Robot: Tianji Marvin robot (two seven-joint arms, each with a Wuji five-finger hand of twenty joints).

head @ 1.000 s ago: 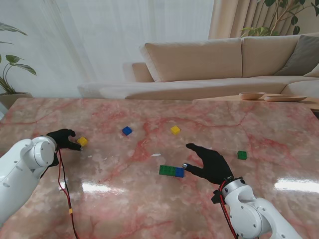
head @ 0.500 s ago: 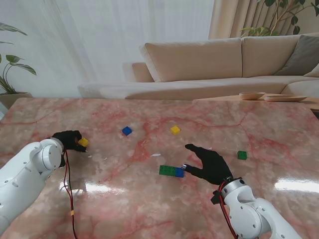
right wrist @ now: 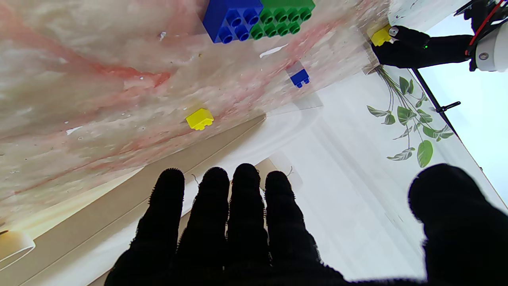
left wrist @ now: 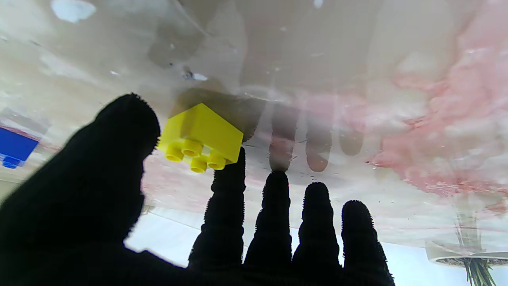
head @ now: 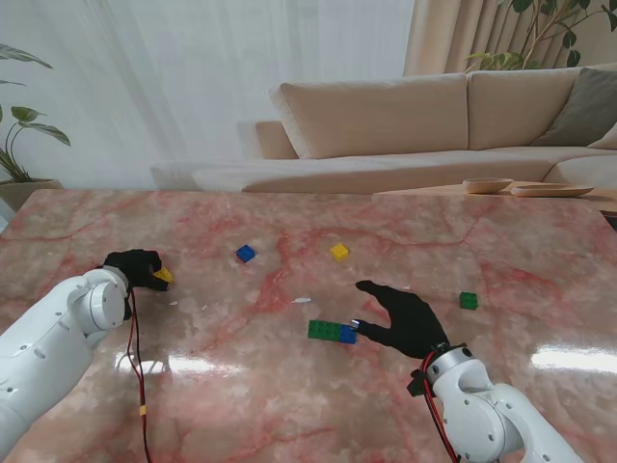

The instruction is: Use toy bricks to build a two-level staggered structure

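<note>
Two fingers of left hand (head: pixel 135 268) are closing around yellow brick (left wrist: pixel 201 137) at 9 o'clock: no firm grip yet; right hand (head: pixel 407 318) open, empty.

A pink marble table (head: pixel 289 405) bears scattered yellow (head: pixel 339 252), blue (head: pixel 246 254) and green bricks (head: pixel 469 300).

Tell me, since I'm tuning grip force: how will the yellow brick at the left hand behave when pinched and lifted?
The yellow brick looks like rigid moulded plastic, so probably stiff and light. Its glossy flat sides may slip between the left hand's fingers. Boxy and squat, it shouldn't roll.
</note>
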